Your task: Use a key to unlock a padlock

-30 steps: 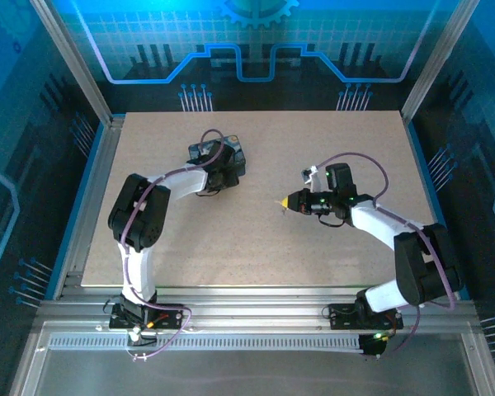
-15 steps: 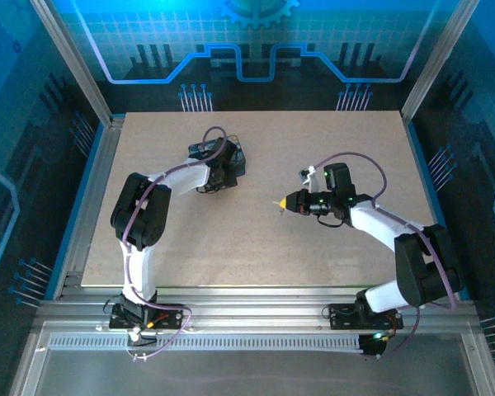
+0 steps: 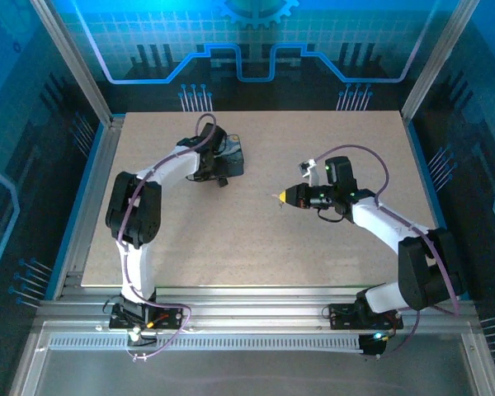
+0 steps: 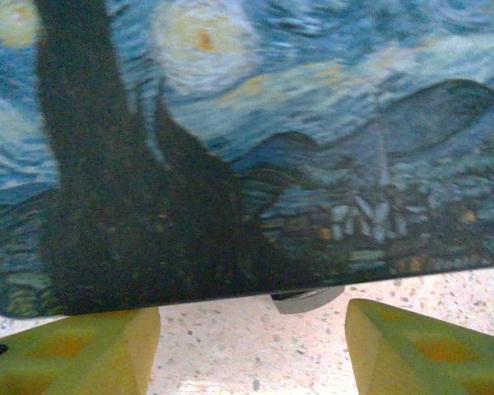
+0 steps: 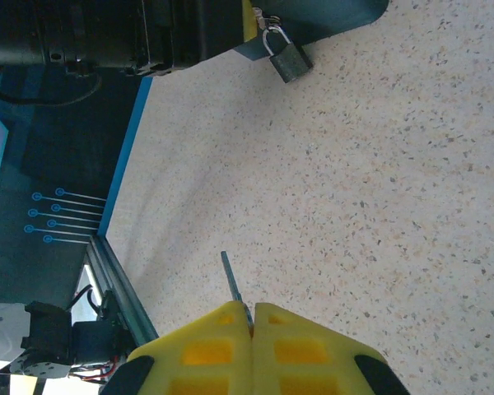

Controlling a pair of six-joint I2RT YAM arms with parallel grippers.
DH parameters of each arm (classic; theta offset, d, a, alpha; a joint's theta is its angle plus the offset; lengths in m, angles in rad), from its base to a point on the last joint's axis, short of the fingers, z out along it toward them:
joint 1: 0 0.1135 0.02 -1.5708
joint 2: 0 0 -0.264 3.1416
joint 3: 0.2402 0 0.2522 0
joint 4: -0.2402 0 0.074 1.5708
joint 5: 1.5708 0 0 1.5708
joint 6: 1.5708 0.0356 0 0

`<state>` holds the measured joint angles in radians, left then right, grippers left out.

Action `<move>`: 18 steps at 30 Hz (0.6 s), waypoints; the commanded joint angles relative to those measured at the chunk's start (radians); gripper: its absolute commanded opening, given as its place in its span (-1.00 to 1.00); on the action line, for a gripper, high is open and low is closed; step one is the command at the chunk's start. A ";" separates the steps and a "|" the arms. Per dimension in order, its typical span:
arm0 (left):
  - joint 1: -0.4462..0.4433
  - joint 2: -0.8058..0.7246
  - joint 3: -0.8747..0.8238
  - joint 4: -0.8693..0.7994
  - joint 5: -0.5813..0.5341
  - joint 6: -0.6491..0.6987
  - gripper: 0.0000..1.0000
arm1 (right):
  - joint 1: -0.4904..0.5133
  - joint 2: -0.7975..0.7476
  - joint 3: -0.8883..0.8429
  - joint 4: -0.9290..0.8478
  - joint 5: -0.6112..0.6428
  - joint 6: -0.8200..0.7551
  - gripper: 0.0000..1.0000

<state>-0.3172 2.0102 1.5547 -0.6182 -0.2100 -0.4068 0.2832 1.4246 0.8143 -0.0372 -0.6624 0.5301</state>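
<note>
From above, the left gripper (image 3: 218, 171) is seen at the swirl-painted box (image 3: 233, 153), with the padlock (image 3: 223, 182) just beside it. The right gripper (image 3: 284, 197) is well apart.

At the left wrist, the fingers (image 4: 74, 354) are spread before the box's edge.

At the right wrist, the key (image 5: 230, 281) is pinched between closed fingers, with the padlock far ahead.

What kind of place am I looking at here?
Probably a robot lab test cell or demo booth: a left arm and right arm bolted at the edge of a speckled table, boxed in by a metal frame and blue circuit-patterned walls.
</note>
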 commanded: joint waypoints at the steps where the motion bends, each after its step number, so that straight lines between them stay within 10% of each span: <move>1: 0.023 0.002 -0.016 0.014 0.047 0.053 0.25 | 0.010 0.020 0.031 -0.008 -0.022 -0.017 -1.00; 18: 0.082 -0.187 -0.068 0.000 0.120 0.025 0.30 | 0.044 0.069 0.053 0.014 -0.013 0.001 -1.00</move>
<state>-0.2768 1.8954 1.4883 -0.6006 -0.1062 -0.3748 0.3054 1.4799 0.8310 -0.0334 -0.6651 0.5312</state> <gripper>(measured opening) 0.640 0.044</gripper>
